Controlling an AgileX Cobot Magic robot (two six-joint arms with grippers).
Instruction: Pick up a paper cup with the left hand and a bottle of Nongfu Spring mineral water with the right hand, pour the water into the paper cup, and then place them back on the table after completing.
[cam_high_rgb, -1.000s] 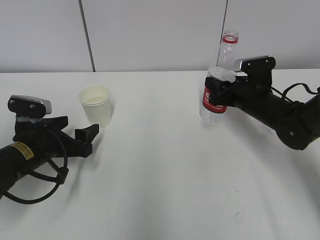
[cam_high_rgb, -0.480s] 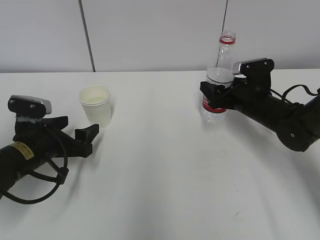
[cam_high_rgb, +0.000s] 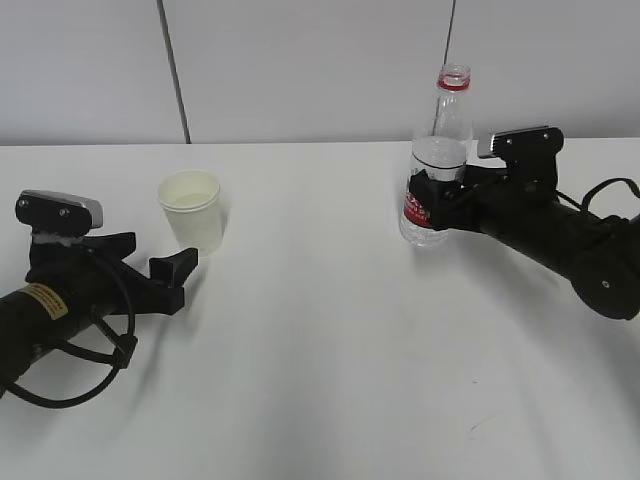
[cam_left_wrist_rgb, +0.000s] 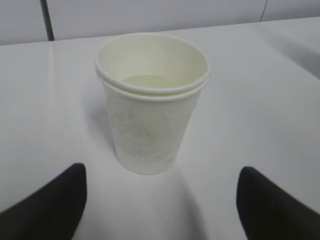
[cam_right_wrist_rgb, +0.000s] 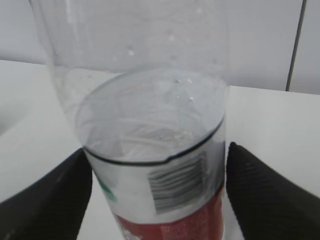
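The paper cup stands upright on the white table with a little clear water in it. My left hand's gripper lies low just in front of the cup, open and empty; in the left wrist view its fingers flank the space below the cup without touching it. The Nongfu Spring bottle, uncapped, red-labelled and partly full, stands upright on the table. My right hand's gripper is open wide around its body.
A grey-white panelled wall runs behind the table's far edge. Loose black cables hang from the left arm over the table's front left. The cup and the bottle stand well apart.
The right gripper has opened wider around the upright bottle and moved down a little. The left arm and the cup have not moved.
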